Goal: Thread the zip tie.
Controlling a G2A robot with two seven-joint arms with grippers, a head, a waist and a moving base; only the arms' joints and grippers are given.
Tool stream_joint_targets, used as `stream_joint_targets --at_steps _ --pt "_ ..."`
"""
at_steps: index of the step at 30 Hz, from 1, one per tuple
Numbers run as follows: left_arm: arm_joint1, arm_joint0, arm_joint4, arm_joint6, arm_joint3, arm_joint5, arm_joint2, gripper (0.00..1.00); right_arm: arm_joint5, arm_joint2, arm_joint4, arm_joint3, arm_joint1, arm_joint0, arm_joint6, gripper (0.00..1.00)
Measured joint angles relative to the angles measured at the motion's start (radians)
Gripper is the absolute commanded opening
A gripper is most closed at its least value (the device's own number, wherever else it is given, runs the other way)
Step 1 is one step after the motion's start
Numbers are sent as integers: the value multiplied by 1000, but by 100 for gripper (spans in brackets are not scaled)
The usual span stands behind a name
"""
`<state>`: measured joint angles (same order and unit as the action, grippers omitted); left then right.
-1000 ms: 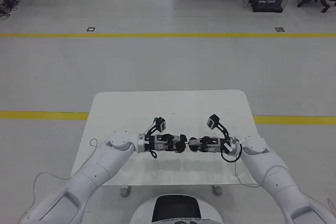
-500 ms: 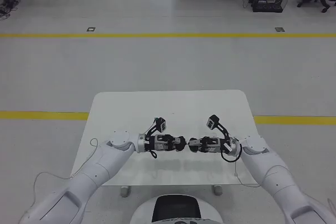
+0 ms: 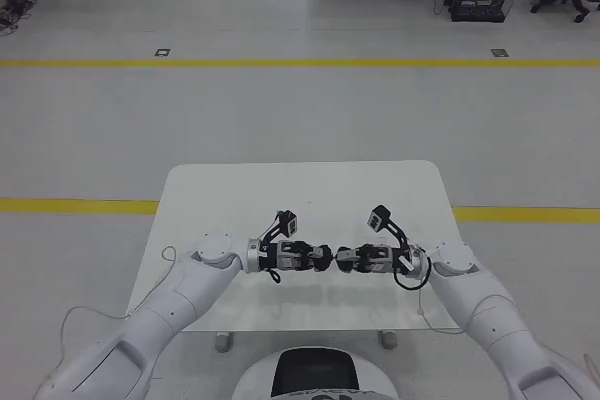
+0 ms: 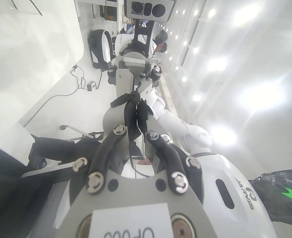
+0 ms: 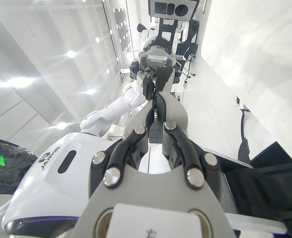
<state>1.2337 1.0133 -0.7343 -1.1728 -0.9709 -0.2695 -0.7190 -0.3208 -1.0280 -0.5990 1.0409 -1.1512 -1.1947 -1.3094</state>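
Top view: left pincer (image 3: pixel 326 257) and right pincer (image 3: pixel 345 258) meet tip to tip over the white bench (image 3: pixel 300 185)

The step in hand looks to be the threading itself: bringing the tail of the zip tie (image 4: pixel 132 100) into the slot of its head. To do it well, one arm should hold steady while the other makes only small, slow advances along the line of the strap. The tail should meet the slot square on, not at a slant, or it may buckle or slide past. Both grips need to be firm and close to the ends being joined, so the thin strap cannot flex or twist away. The chief risk is a slight misalignment, since the parts are small and the two pincers crowd each other.

In the left wrist view, the left pincer is drawn nearly shut, its dark pads (image 4: pixel 141 116) pinching a black strip that I judge to be the zip tie. In the right wrist view, the right pincer is likewise closed to a narrow slit, its ribbed pads (image 5: pixel 158 122) clamped on a dark strip at the tips. The zip tie is held between the two pincers, above the near middle of the bench. Which end each pincer holds is too small to tell.
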Motion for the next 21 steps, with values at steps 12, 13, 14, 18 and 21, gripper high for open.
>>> stream_joint_targets --at_steps 12,13,14,18,21 --pt "2 -1 -1 -2 4 -2 1 9 0 6 -1 -5 -2 6 1 0" --pt "2 -1 -1 -3 4 -2 1 9 0 6 -1 -5 -3 6 1 0" --pt "2 -2 -2 -3 4 -2 1 9 0 7 -1 -5 -3 7 1 0" --pt "2 -2 -2 -3 5 -3 1 7 1 9 -1 -8 -4 9 2 0" --pt "2 -2 -2 -4 6 -3 1 7 0 10 -1 -10 -4 10 2 0"
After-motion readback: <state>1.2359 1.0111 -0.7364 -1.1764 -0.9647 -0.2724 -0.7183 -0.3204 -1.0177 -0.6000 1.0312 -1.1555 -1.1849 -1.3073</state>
